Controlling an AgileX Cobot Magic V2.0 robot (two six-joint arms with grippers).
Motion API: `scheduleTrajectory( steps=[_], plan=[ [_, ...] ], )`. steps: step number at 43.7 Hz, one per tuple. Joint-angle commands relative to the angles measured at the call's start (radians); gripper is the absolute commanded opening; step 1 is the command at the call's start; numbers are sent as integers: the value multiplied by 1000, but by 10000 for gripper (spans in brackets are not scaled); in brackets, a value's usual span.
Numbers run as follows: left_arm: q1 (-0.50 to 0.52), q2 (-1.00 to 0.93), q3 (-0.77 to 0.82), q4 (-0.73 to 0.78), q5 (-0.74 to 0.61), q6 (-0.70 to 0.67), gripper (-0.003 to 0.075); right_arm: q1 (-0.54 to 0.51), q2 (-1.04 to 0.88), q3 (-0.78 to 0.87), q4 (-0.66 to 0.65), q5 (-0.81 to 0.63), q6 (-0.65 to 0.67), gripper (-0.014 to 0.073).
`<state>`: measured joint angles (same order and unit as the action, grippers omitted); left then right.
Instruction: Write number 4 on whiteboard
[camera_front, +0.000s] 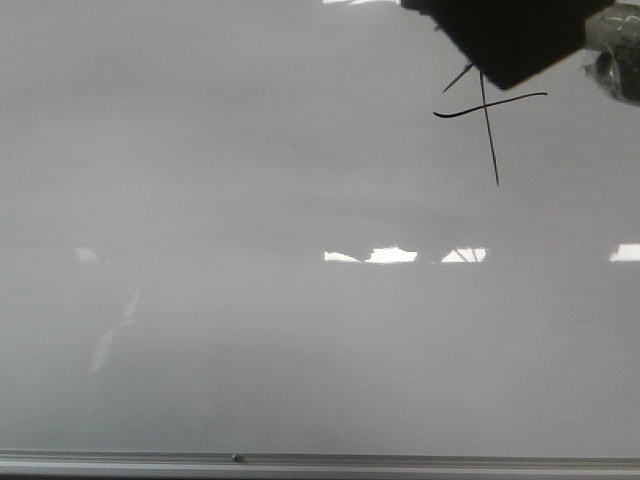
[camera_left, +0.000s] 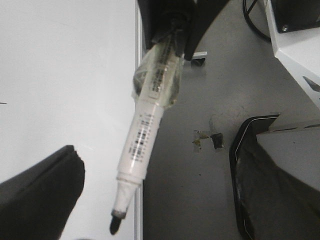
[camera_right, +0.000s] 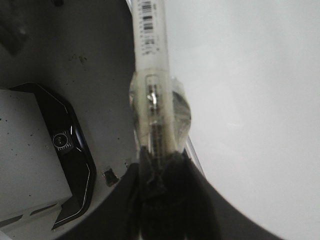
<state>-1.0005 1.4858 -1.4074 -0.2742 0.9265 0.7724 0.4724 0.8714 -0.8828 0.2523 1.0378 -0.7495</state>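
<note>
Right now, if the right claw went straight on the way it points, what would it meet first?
Probably the left claw: the right claw carries a marker whose tip points towards it. Depth is unclear, so it might miss.

Looks like a robotics lab or workshop: bare grey concrete floor (camera_left: 200, 175) beside the whiteboard (camera_front: 250, 330), black cable (camera_left: 252, 27) and white equipment housing (camera_left: 295, 45) nearby.

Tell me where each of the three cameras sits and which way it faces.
Front view: faces the whiteboard head-on; the number 4 sits upper right, a dark arm part covering its top.
Left wrist view: on the left arm, looking along a marker pen past the board's edge to the floor.
Right wrist view: on the right arm, looking along a taped marker.
Shared: all show the whiteboard.
</note>
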Motion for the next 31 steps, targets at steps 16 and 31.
scheduleTrajectory(
  steps=[16,31],
  plan=[
    [-7,19,-43,-36,-80,-1,266,1,-9,-32,26,-36,-11,-71],
    [-7,19,-43,-48,-95,-1,-20,1,-9,-32,26,-38,-11,98]
  ],
)
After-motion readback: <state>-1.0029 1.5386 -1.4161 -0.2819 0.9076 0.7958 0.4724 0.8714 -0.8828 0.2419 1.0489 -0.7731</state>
